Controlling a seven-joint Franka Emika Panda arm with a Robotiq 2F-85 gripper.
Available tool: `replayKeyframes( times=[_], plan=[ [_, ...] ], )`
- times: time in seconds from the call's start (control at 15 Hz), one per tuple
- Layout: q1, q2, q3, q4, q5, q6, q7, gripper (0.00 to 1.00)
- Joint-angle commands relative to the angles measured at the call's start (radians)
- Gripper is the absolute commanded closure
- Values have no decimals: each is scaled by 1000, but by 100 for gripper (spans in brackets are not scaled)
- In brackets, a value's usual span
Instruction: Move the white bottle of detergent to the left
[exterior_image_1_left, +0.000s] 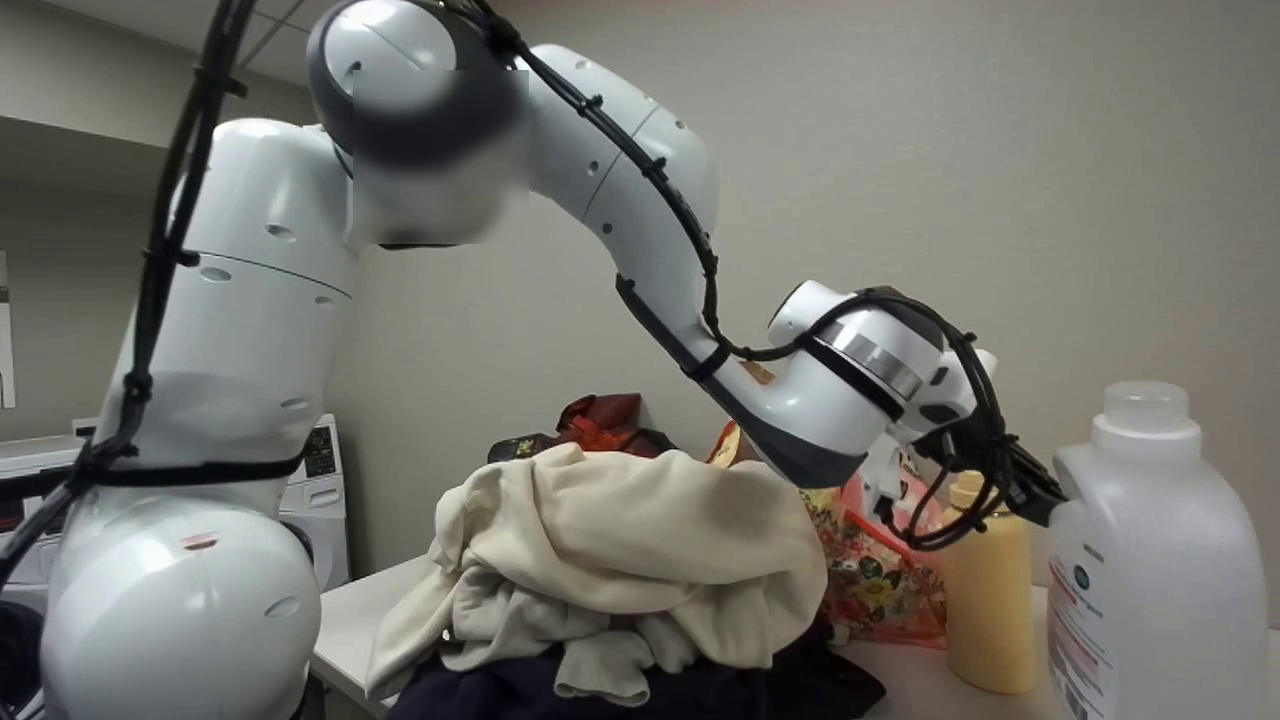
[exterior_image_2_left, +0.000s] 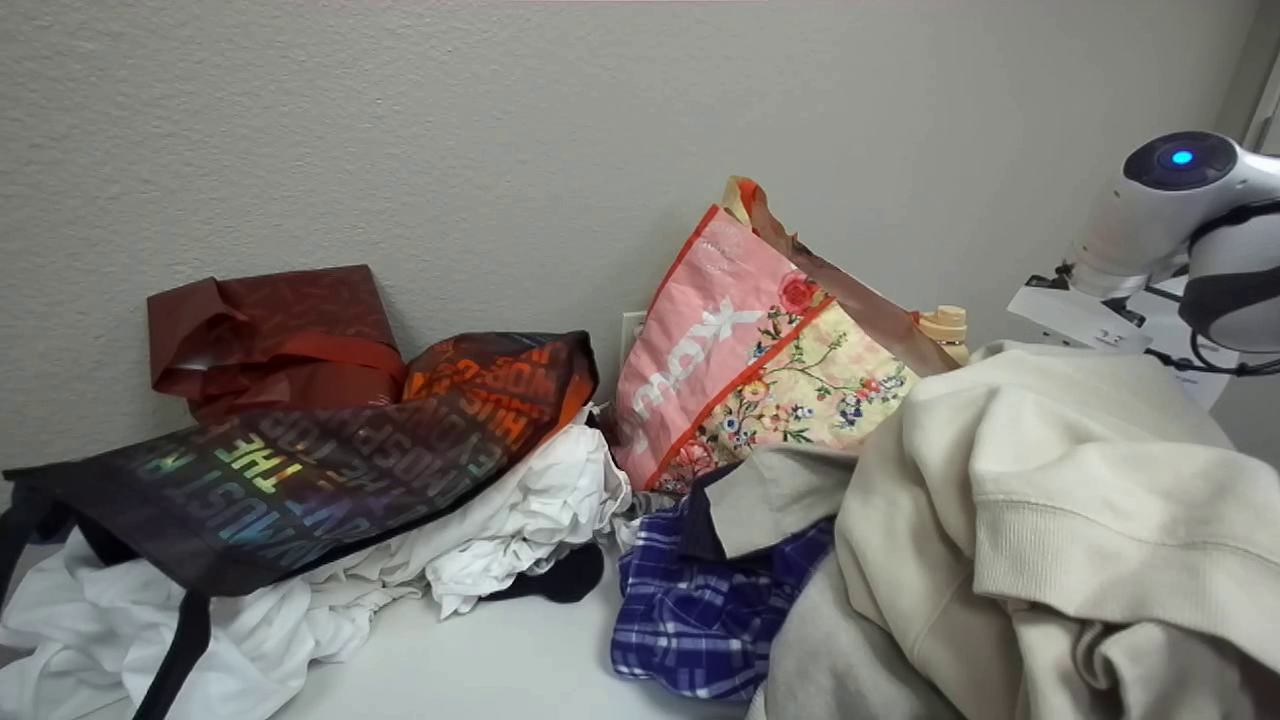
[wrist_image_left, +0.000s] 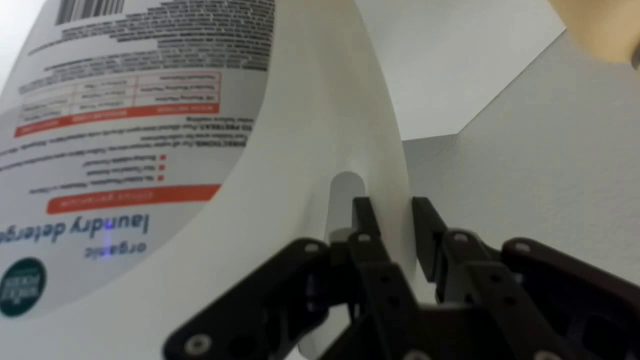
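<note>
Fingers (wrist_image_left: 425, 225) gripped the handle (wrist_image_left: 394, 225) of the white bottle of detergent (exterior_image_1_left: 1165, 560), one in the handle's opening and one along its outer edge. In an exterior view the bottle stood upright at the far right, its base cut off by the frame, so it could not be told whether it touched the bench (exterior_image_1_left: 355, 620). The bottle's label (wrist_image_left: 125, 165), upside down in the wrist view, carried "organic", "laundry" and a dark green disc. Just beside it, the slimmer yellow bottle (exterior_image_1_left: 990, 610) stood on the bench. A pink flowered bag (exterior_image_2_left: 740, 370), near the yellow bottle, showed in both exterior views. The arm (exterior_image_1_left: 645, 200) reached past a cream sweatshirt (exterior_image_1_left: 640, 540) heaped over dark cloth (exterior_image_1_left: 480, 695). White machines (exterior_image_1_left: 320, 520) stood in the background. In an exterior view a printed black bag (exterior_image_2_left: 330, 480) lay across white cloth (exterior_image_2_left: 530, 520), with a dark red bundle (exterior_image_2_left: 300, 310) behind it near the wall (exterior_image_2_left: 500, 200) and a blue plaid garment (exterior_image_2_left: 690, 620) to the right.
</note>
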Motion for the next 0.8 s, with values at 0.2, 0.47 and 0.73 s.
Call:
replayKeyframes(
  times=[0.2,0.47,0.73],
  plan=[
    [105,-273,25,-61,-38,-194,-38,94],
    [171,-371,96,-44,-8,-267,-104,94],
    [248,-437,188,-27,49,-280,-226,94]
  ],
)
